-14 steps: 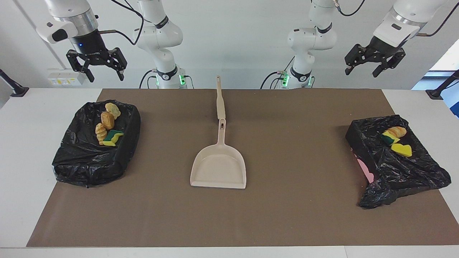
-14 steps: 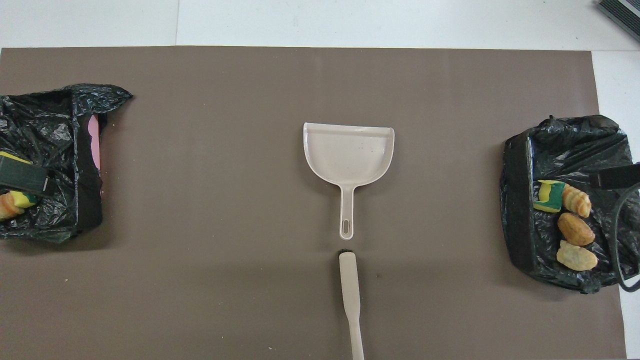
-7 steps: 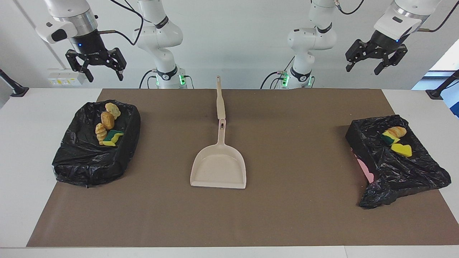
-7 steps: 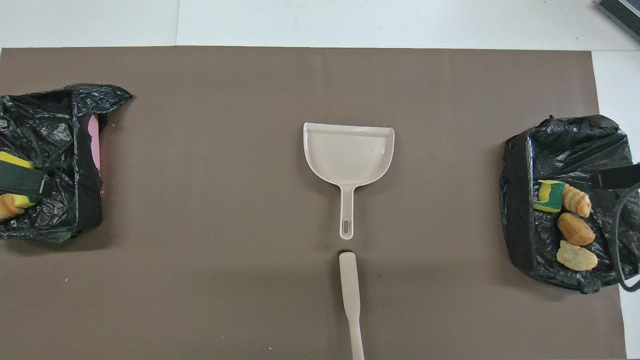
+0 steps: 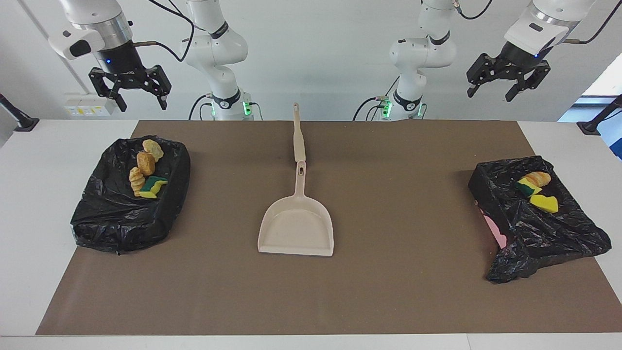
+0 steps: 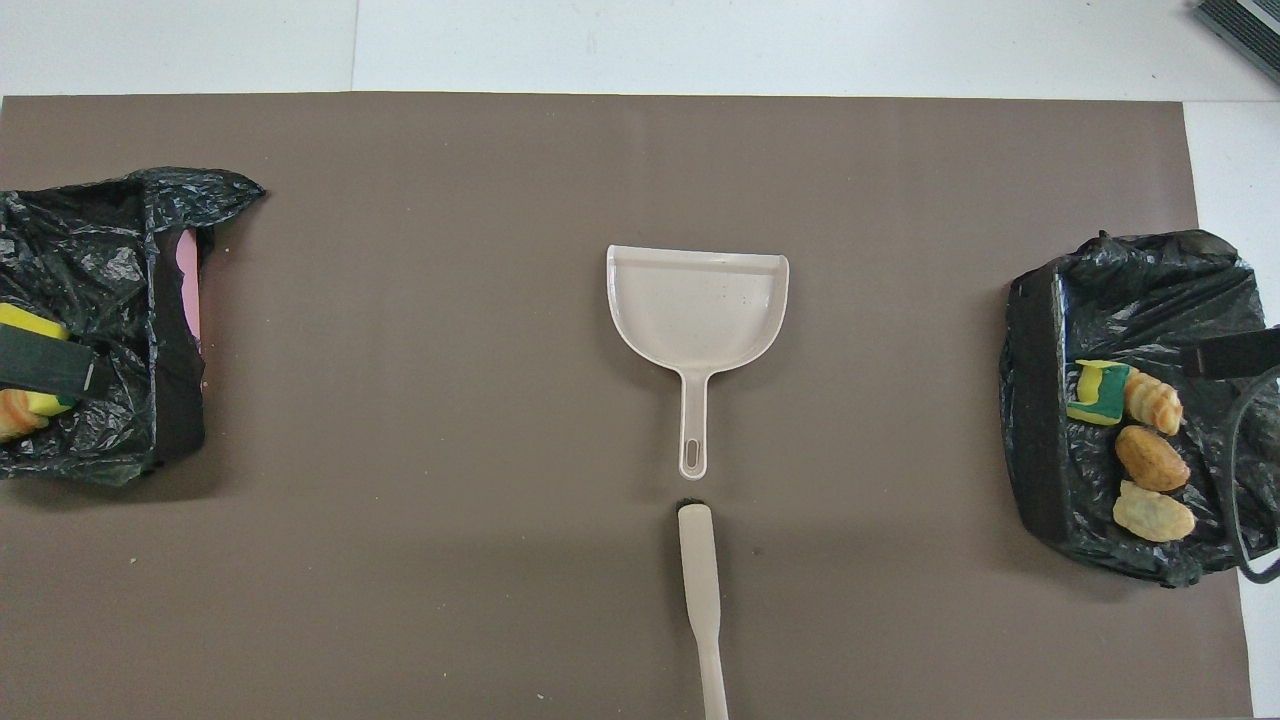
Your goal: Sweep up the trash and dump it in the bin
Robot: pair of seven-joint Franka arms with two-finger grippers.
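1. Brown mat (image 5: 388, 272) spread across the table.
2. Two black-lined bins (image 5: 121, 214) (image 5: 539, 233), one at each end.
3. Beige dustpan (image 5: 296, 228) mid-mat; brush (image 5: 297, 133) nearer the robots, its head almost touching the dustpan's handle end.
4. Left gripper (image 5: 508, 90) and right gripper (image 5: 141, 99) raised above the bins, spread wide, holding nothing.
5. Trash (image 5: 146, 170) (image 5: 537, 189) inside both bins.

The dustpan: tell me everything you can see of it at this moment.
The dustpan is one piece of beige, plastic-looking material: a flat scoop with raised side and back walls, and a slim handle with a hanging slot at its end. It lies flat and empty on the brown mat at mid-table, open lip away from the robots, handle pointing toward them, in line with the brush, a small gap between. No end effector touches it.
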